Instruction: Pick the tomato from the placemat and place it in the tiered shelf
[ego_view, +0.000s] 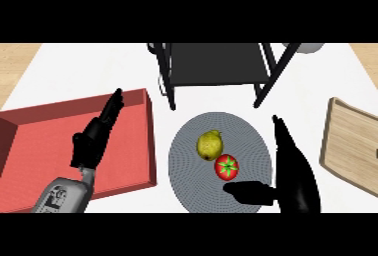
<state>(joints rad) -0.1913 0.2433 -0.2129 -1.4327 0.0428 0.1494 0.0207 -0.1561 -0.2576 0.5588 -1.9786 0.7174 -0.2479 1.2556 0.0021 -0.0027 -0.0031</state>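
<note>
Fingers of the right hand (294, 170) stretch straight, thumb spread toward the round red tomato (227, 166), holding nothing; it lies ungrasped on the grey round placemat (244, 132), frame centre. Grasping and carrying it to the black tiered shelf (214, 65), top centre, remain.

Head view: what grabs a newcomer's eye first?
The red tomato beside a yellow pear, both on the round grey placemat at centre. The right hand stands open just right of the tomato, thumb below it, not holding it. Behind the placemat is the black shelf; the left hand rests open over a red tray at left.
</note>
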